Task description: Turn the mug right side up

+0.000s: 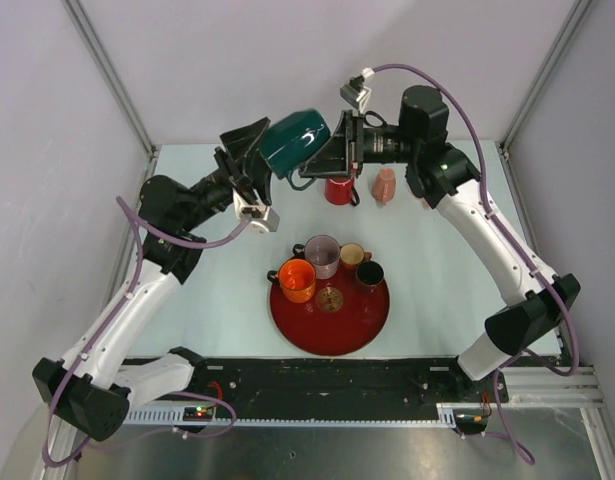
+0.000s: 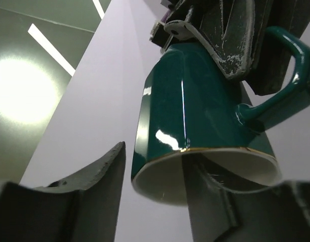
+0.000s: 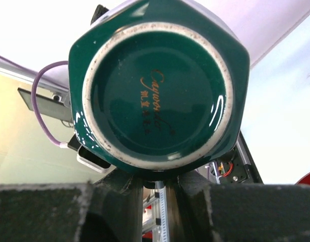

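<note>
A dark teal mug (image 1: 297, 140) with a gold rim hangs in the air above the back of the table, lying on its side between the two grippers. My right gripper (image 1: 325, 158) is shut on its handle (image 2: 296, 75); the right wrist view faces the mug's base (image 3: 160, 85), with the gripper (image 3: 156, 184) pinched just under it. My left gripper (image 1: 259, 152) is open at the mug's mouth. In the left wrist view (image 2: 155, 156) one finger (image 2: 205, 191) reaches inside the rim and the other (image 2: 102, 181) stands outside the wall with a gap.
A red round tray (image 1: 332, 325) at the table's middle holds an orange mug (image 1: 297, 281), a lilac mug (image 1: 322, 256), a small tan cup (image 1: 352, 254) and a dark cup (image 1: 369, 274). A red mug (image 1: 339, 190) and a pink object (image 1: 385, 185) stand behind it.
</note>
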`<state>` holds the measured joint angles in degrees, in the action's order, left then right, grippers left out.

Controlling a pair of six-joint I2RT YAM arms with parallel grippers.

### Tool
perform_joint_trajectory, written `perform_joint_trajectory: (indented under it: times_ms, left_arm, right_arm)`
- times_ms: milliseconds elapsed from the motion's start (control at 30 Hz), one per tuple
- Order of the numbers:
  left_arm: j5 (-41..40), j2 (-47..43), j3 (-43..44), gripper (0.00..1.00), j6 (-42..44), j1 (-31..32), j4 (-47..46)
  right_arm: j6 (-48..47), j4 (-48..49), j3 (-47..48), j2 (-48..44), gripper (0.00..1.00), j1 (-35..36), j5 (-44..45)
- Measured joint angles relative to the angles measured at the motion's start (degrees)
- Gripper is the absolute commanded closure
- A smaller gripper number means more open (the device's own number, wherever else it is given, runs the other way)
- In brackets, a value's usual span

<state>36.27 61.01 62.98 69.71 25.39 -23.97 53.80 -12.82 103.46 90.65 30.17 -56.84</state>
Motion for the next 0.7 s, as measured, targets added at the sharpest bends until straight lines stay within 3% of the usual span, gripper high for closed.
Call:
perform_joint_trajectory:
  times_ms: [100,133,167,300,433,533,700]
  left_arm:
    - [-0.17,0.74,0.09,0.91,1.01,0.02,0.09]
    - [-0.35,0.85,0.09,0.95,1.44,0.00,-0.24]
    - [-0.02,0.76,0.09,0.98,1.31,-0.02,0.31]
    - [-0.28,0.52,-0.44,1.00,1.27,0.22,1.25]
    - [-3.04,-0.44,-2.27,1.00,0.17,0.33,5.27]
    - [-6.86,-0.50,-2.03,1.00,-2.19,0.33,13.05]
    - [-15.26,1.11,6.19,1.00,-11.56,0.33,38.34]
  right_arm:
    - [-0.07,-0.17,0.28,1.05,1.00,0.83,-1.75]
    - [-0.13,-0.44,0.28,1.33,0.98,0.94,-2.14]
    - [-0.96,-0.61,0.28,1.73,0.90,1.01,-2.45]
    - [-2.43,-1.29,0.02,1.97,0.49,-0.20,-3.69]
    - [-6.12,-3.98,-0.28,1.51,0.15,-1.70,-2.54]
    - [-13.20,-9.14,-0.24,0.26,0.05,-3.91,-0.44]
    - [-31.63,-19.96,-0.02,-3.85,0.04,-5.09,7.61]
